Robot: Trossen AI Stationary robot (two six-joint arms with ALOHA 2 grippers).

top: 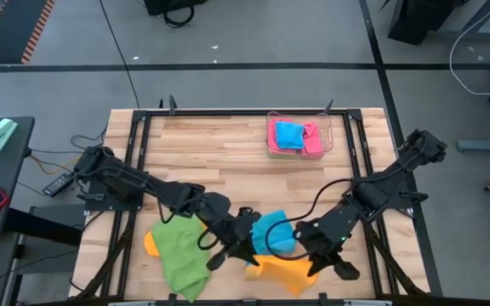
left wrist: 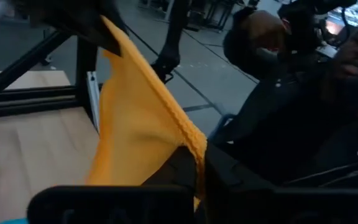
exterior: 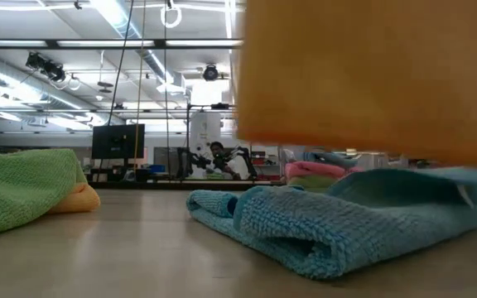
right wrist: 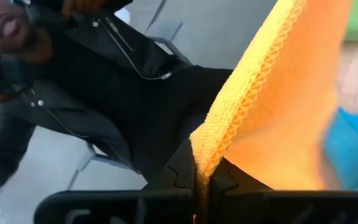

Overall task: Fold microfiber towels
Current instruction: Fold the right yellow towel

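While the wooden desk (top: 228,153) carries everything, both dark arms reach inward from its side edges and meet near the middle of its front edge, each bent low at the elbow with the wrist angled down and toward the other. The left gripper (top: 247,252) is clamped on one corner of the orange towel (top: 286,270), as its wrist view shows the hem (left wrist: 191,140) pinched between the dark fingers; the right gripper (top: 320,258) is clamped on the opposite corner, with the stitched edge (right wrist: 207,146) caught between its closed fingers. That orange towel hangs stretched between them, lifted above the desk at the front edge. A green towel (top: 181,251) lies crumpled near the front left corner, partly over another orange towel (top: 150,243). A sky blue towel (top: 272,233) lies folded on the desk just behind the lifted one. By the back edge, right of centre, a clear plastic tray (top: 326,136) holds a blue towel (top: 289,134) and a pink towel (top: 313,140). A person in a dark jacket (right wrist: 104,81) sits just beyond the front edge.
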